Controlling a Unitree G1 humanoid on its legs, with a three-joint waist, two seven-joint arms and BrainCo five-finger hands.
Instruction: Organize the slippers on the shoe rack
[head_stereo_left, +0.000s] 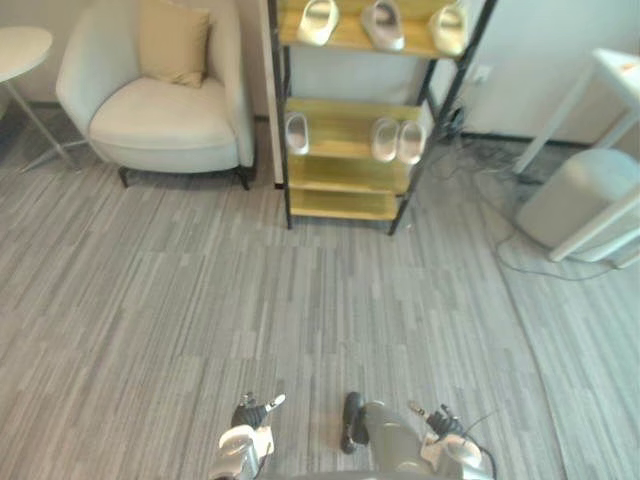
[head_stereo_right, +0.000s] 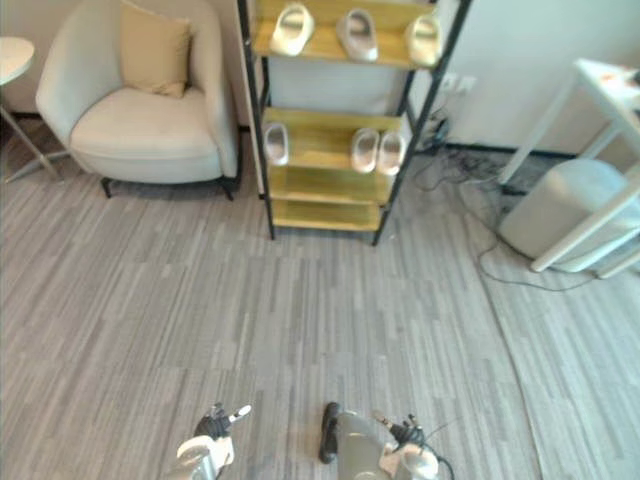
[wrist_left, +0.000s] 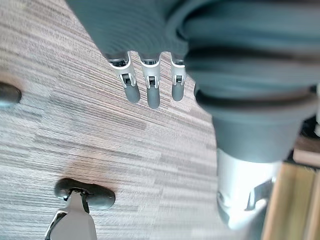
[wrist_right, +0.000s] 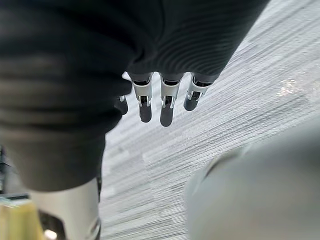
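Note:
The shoe rack (head_stereo_left: 345, 205) with a black frame and yellow shelves stands against the far wall. Three pale slippers (head_stereo_left: 383, 25) lie on its top shelf. On the middle shelf a single slipper (head_stereo_left: 297, 132) sits at the left and a pair (head_stereo_left: 398, 141) at the right. The two lower shelves are bare. My left hand (head_stereo_left: 250, 420) and right hand (head_stereo_left: 440, 425) hang low at the near edge, far from the rack. Both are open and hold nothing, with straight fingers (wrist_left: 152, 90) in the left wrist view and straight fingers (wrist_right: 167, 102) in the right wrist view, over grey carpet.
A pale armchair (head_stereo_left: 165, 120) with a tan cushion stands left of the rack, with a round side table (head_stereo_left: 20, 50) further left. At the right are a white table (head_stereo_left: 610, 80) and a grey round bin (head_stereo_left: 580, 200). Cables (head_stereo_left: 520, 255) trail on the floor there.

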